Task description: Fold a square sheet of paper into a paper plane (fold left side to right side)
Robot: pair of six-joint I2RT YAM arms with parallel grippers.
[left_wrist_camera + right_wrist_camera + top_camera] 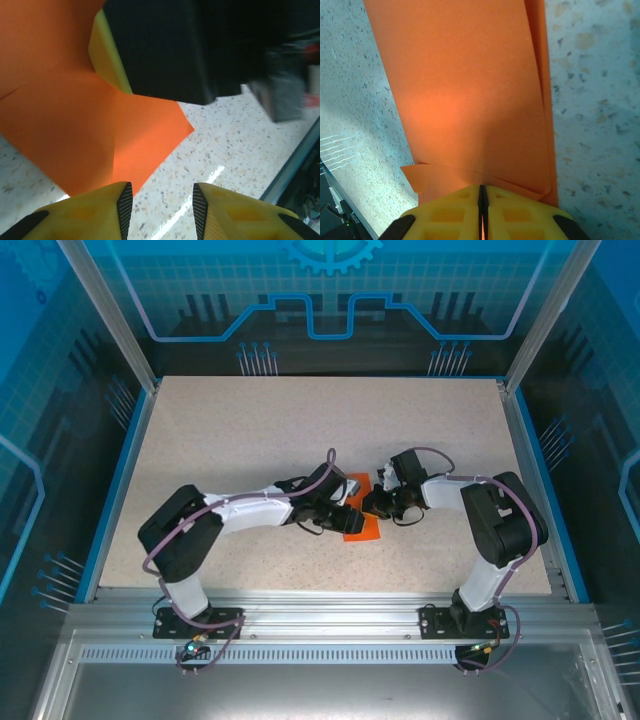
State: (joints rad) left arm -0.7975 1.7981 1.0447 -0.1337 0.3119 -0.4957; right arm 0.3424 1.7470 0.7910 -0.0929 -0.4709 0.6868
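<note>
The square sheet of paper (362,528) is bright orange and lies folded on the speckled table, between the two grippers. In the right wrist view the paper (470,90) shows layered folded edges, and my right gripper (483,200) is shut on its near edge, with a sliver of orange between the pads. My left gripper (162,210) is open a little way above the paper, its left finger beside the paper's (75,115) pointed corner and nothing between the jaws. The right gripper's dark body (165,50) sits over the paper's far part. In the top view the left gripper (345,518) faces the right gripper (372,505).
The beige speckled table (250,430) stretches to the back and both sides. A blue rim and metal posts border it. An aluminium rail (330,610) runs along the near edge by the arm bases.
</note>
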